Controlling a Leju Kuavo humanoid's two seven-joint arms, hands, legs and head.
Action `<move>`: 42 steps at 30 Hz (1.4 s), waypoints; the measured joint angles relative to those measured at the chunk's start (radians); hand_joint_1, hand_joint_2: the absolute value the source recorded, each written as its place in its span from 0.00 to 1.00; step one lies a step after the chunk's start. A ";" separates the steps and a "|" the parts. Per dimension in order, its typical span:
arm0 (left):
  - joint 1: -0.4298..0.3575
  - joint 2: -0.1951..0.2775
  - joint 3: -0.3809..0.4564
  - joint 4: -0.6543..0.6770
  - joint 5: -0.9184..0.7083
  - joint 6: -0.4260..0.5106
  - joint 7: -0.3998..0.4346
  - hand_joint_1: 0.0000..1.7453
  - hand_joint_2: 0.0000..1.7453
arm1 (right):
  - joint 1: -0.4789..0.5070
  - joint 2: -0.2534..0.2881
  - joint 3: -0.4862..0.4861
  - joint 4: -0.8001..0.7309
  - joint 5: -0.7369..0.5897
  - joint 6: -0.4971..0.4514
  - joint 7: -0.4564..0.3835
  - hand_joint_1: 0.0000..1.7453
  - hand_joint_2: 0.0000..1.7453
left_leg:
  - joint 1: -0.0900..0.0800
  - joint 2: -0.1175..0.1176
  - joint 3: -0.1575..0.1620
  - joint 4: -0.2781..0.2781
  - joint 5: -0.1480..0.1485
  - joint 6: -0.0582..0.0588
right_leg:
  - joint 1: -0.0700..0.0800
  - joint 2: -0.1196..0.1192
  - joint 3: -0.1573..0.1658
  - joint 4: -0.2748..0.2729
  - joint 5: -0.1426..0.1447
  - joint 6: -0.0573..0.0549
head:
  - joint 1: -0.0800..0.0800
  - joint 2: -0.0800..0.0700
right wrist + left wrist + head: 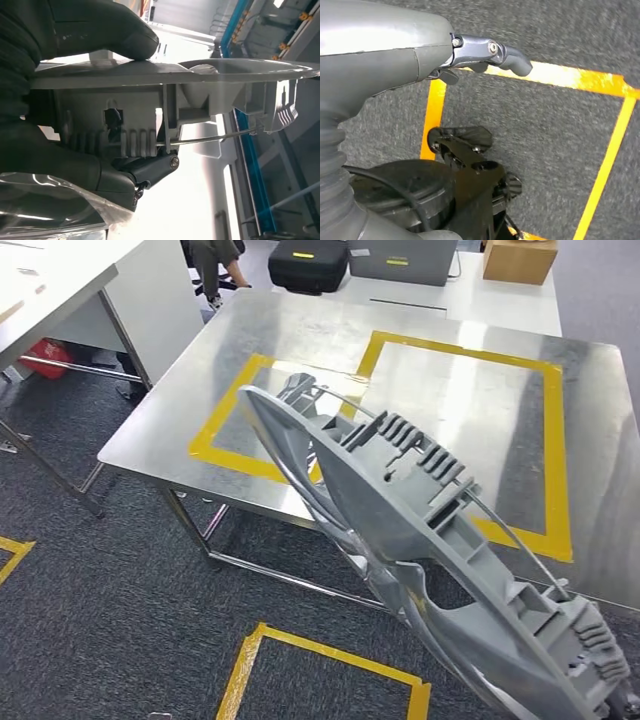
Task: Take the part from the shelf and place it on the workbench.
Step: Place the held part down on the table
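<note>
Right hand [75,125] grips the grey plastic part [423,540]; thumb lies on the flat top edge, fingers [151,167] curl under the ribbed underside, pinching the part between them. Part is long, ribbed, with a thin wire rod along it. In the head view it is in the air, tilted, its far end over the near edge of the steel bench [453,370], over the yellow tape outlines [226,410]. Left hand [433,55] hangs above grey carpet [546,130] with yellow floor tape [606,175]; one finger extended straight, nothing held.
</note>
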 joint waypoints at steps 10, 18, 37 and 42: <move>-0.007 0.000 0.000 0.000 0.000 0.000 0.000 0.00 1.00 | 0.001 0.000 -0.002 -0.001 0.000 0.000 0.000 1.00 1.00 | 0.020 -0.003 -0.162 0.186 -0.007 -0.032 | -0.008 0.079 0.055 -0.018 -0.026 -0.018 | -0.003 0.000; -0.010 -0.001 0.000 0.000 0.000 0.000 0.000 0.00 1.00 | 0.004 0.000 -0.002 -0.001 0.000 0.000 0.000 1.00 1.00 | 0.020 -0.028 -0.115 0.006 0.088 0.010 | -0.011 0.099 0.045 -0.006 -0.050 0.028 | -0.001 0.000; -0.012 -0.002 0.000 0.000 0.000 0.000 0.000 0.00 1.00 | 0.001 0.000 -0.002 -0.002 0.000 -0.001 0.000 1.00 1.00 | -0.001 0.080 -0.079 -0.003 0.062 0.019 | 0.007 -0.033 0.078 -0.045 -0.029 0.012 | 0.006 0.000; -0.011 -0.002 0.000 0.000 0.000 0.000 0.000 0.00 1.00 | 0.002 0.000 -0.002 -0.002 0.000 0.000 0.000 1.00 1.00 | 0.000 0.080 -0.080 -0.005 0.064 0.007 | 0.008 -0.033 0.079 -0.044 -0.030 0.011 | 0.007 0.000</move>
